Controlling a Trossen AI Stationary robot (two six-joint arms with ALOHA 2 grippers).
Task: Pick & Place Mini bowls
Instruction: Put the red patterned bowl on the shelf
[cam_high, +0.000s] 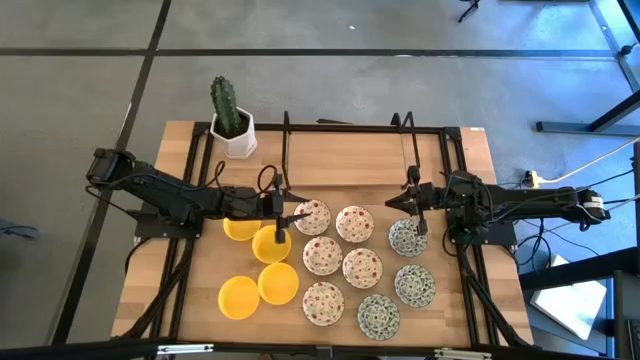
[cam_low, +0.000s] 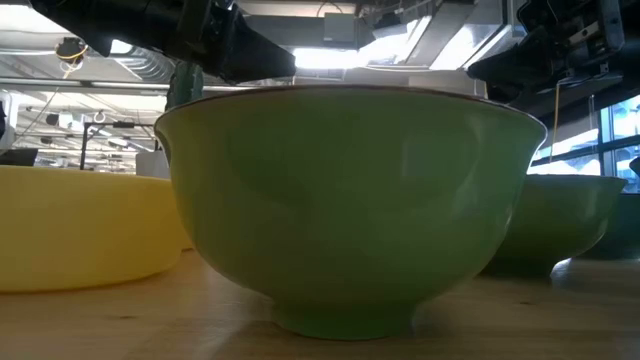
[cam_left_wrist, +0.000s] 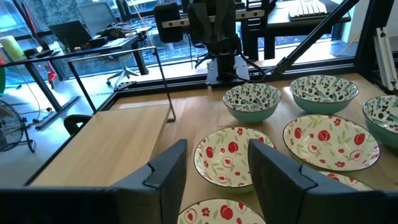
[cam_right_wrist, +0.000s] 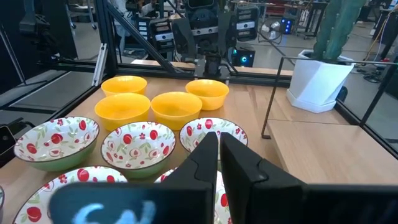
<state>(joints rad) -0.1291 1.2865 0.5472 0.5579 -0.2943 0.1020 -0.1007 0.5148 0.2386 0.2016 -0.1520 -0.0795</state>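
The mini bowls stand rim up on the wooden table: several yellow ones (cam_high: 271, 244) at the left, several white ones with red flowers (cam_high: 354, 223) in the middle, and three green-patterned ones (cam_high: 407, 237) at the right. My left gripper (cam_left_wrist: 217, 149) hovers open above the table by the far yellow bowls (cam_high: 296, 215), its fingers pointing toward a red-flowered bowl (cam_left_wrist: 233, 155). My right gripper (cam_right_wrist: 217, 149) is shut and empty, held level above the far green-patterned bowl (cam_high: 395, 206). In the low view, a green bowl (cam_low: 350, 210) fills the picture.
A white pot with a cactus (cam_high: 232, 125) stands at the table's far left corner. A black frame (cam_high: 350, 128) runs round the table. Bare wood (cam_high: 340, 165) lies on the far side of the bowls.
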